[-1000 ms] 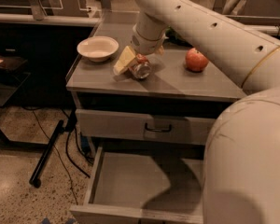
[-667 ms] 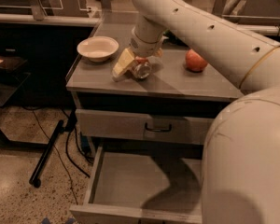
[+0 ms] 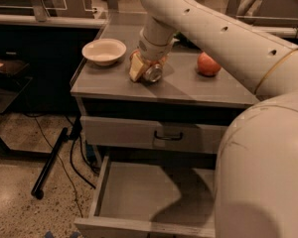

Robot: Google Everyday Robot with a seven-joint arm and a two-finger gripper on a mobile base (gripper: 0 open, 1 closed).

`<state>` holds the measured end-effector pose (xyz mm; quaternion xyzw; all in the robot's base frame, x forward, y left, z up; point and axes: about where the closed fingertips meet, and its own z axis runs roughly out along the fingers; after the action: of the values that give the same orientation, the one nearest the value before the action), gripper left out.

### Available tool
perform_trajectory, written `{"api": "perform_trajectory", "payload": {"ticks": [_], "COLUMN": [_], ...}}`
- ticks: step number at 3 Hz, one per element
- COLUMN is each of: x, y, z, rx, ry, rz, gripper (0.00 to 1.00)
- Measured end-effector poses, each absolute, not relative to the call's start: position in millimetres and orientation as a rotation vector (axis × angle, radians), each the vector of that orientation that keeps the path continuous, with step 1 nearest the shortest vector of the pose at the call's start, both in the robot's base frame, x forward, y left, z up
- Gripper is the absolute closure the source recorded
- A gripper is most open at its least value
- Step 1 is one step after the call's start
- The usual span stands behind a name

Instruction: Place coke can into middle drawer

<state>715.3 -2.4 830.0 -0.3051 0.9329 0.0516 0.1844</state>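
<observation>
Nearest, low in view: drawer [image 3: 139,192] pulled out, floor bare, left wall and front lip visible, right part hidden behind the robot body. Above it, shut drawer front [image 3: 119,133] with black handle [image 3: 168,136]. On the cabinet top [image 3: 188,90], gripper [image 3: 145,69] sits down at the surface near the front edge, jaws closing around the can [image 3: 153,74], silver end toward camera. Bowl [image 3: 104,51] just left of it, apart; apple [image 3: 208,64] to the right, open surface between. Arm [image 3: 213,33] reaches in from the right.
</observation>
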Motion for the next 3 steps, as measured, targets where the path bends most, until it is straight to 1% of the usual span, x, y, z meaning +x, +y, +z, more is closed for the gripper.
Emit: {"api": "perform_trajectory", "payload": {"ticks": [2, 3], "x": [715.2, 705.6], "y": [-2.3, -1.9], "z": [829.9, 832.3], "rx": [-0.860, -0.879], "ry": [2.630, 2.610], "rz": [0.146, 0.161], "gripper": [0.89, 1.00]}}
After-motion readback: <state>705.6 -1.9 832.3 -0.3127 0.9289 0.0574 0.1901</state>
